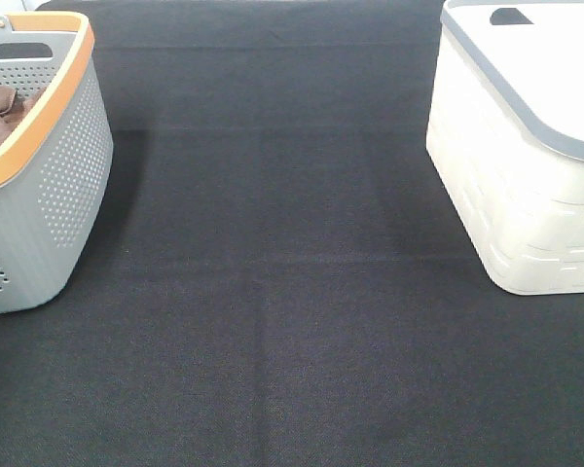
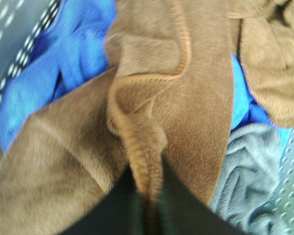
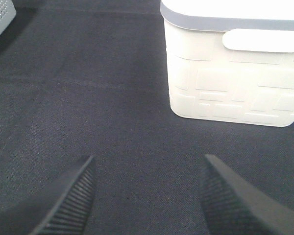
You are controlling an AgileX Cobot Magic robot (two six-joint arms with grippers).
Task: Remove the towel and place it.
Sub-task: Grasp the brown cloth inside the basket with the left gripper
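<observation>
**Towel gripped, not yet lifted**

Your towel (image 2: 196,122) lies inside the grey basket (image 1: 68,185), its hem pinched in the left claw (image 2: 147,210), apparently for a clean lift. Right claw (image 3: 147,171) hangs wide over the bench (image 1: 292,292), idle.

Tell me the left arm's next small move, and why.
Probably a slow straight lift. The left gripper looks shut on the hemmed fold of the towel, which lies over a blue cloth and a grey cloth in the basket; raising it should draw the towel free of them.
</observation>
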